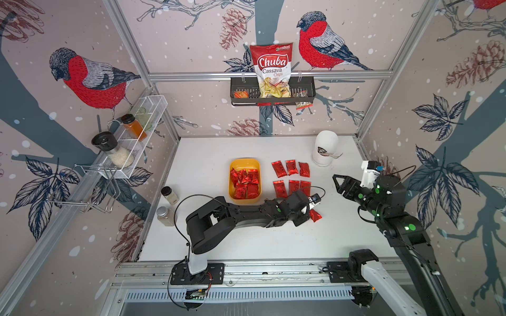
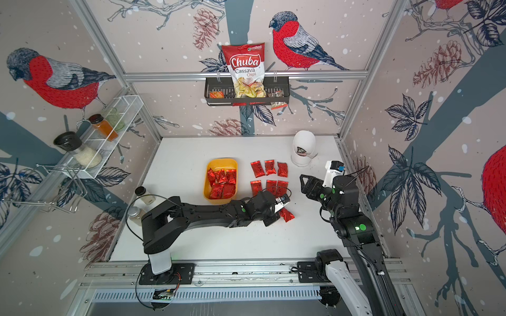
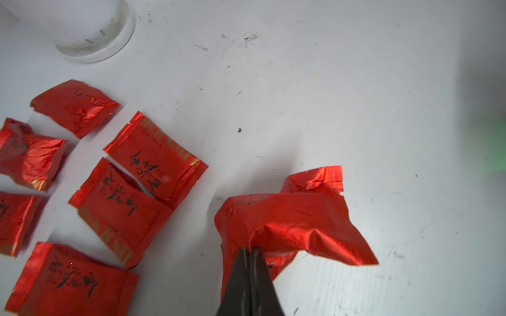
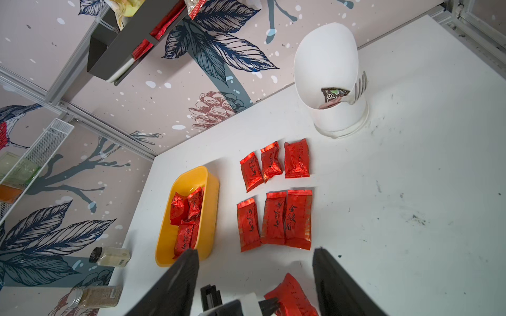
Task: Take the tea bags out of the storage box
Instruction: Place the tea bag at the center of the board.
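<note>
Pinching one crumpled, shiny red foil tea bag [image 3: 295, 224] in the left gripper [image 3: 249, 250], jaws pressed together on a fold of the foil, low over the white bench [image 1: 219, 235], just in front of the sachets already laid out. Gripping by that loose fold, most likely, because a flat packet offers little else to bite. Hard to say whether the scrap of red behind it belongs to the same packet. Already out, beside the shallow mustard-yellow plastic storage box [image 1: 244, 162]: six matching red sachets, a back row [image 4: 273, 161] of three and a front row [image 4: 273, 219] of three, tidy, probably so each stays easy to count and room remains for more. Left inside the box: a jumbled heap of red tea bags [image 1: 244, 183], overlapping one another, so plenty to fetch yet. Off to the side, hovering clear of the rows, the right gripper [image 1: 337, 183], jaws wide apart and empty, seemingly keeping out of the way. Next, by the look of it: setting this one down to start a third row.
</note>
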